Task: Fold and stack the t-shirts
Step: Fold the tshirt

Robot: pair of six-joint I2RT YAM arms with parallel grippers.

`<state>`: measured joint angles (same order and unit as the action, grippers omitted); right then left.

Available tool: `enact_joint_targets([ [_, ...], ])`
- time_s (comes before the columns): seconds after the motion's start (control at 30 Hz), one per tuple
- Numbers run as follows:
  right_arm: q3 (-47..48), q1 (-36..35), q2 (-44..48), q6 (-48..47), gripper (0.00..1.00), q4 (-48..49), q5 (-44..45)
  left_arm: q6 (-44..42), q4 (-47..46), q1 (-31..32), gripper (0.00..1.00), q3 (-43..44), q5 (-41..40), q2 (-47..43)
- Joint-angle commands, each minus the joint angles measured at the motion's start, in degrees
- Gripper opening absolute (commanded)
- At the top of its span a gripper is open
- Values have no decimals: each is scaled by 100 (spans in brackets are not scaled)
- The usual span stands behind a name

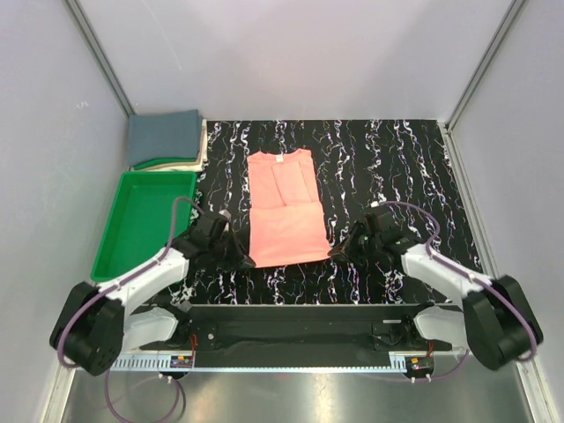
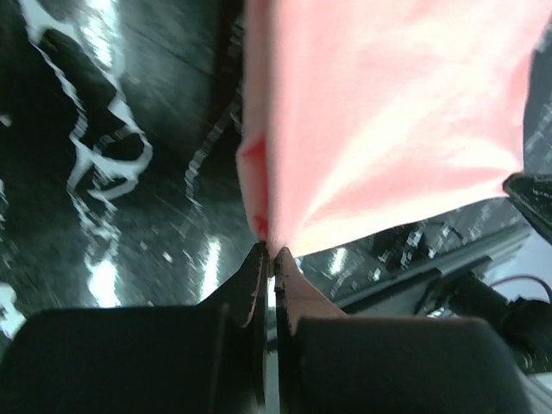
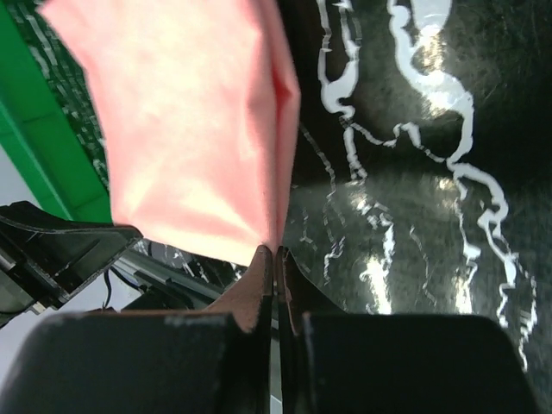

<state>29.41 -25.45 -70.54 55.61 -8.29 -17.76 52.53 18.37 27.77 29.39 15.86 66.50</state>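
You get the salmon shirt (image 2: 388, 112) only in part in both wrist views, because the picture edges cut it off. The corner clamped by the left pincer (image 2: 269, 259) vanishes between its closed fingers (likewise at the right pincer (image 3: 276, 259)). From above, those fingertips are too small to judge. The blue-grey shirt (image 1: 165, 137) hides most of the folded cloth (image 1: 202, 148) beneath it. The counter (image 2: 129, 216) is blurred in the left wrist view.

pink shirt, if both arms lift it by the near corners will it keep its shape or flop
Probably floppy: the pink shirt puckers into creases where the left fingers and right fingers pinch its corners. It looks thin and light, so the middle would likely sag. Folded layers may slide apart.
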Motion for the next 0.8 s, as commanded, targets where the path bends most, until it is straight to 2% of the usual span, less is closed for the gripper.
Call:
enact_joint_targets([
  [0.0,398,-91,768,-340,0,-944,589,99,632,263,0,409,-346,-479],
  [0.13,750,-135,1629,-437,0,-1630,861,205,1062,431,0,734,-399,-953],
  [0.3,1329,-135,1799,-630,0,-1992,880,3,1493,440,0,1515,-487,-981],
  [0.43,1918,-135,1326,-1112,0,-2018,1063,-199,1652,422,0,2114,-496,-578],
  [0.57,2883,-22,543,-1623,0,-2027,1082,-621,1722,-34,0,2947,-303,46],
  [0.77,4053,374,-837,-2247,0,-2045,555,-1139,1784,-710,0,4168,66,1092],
])
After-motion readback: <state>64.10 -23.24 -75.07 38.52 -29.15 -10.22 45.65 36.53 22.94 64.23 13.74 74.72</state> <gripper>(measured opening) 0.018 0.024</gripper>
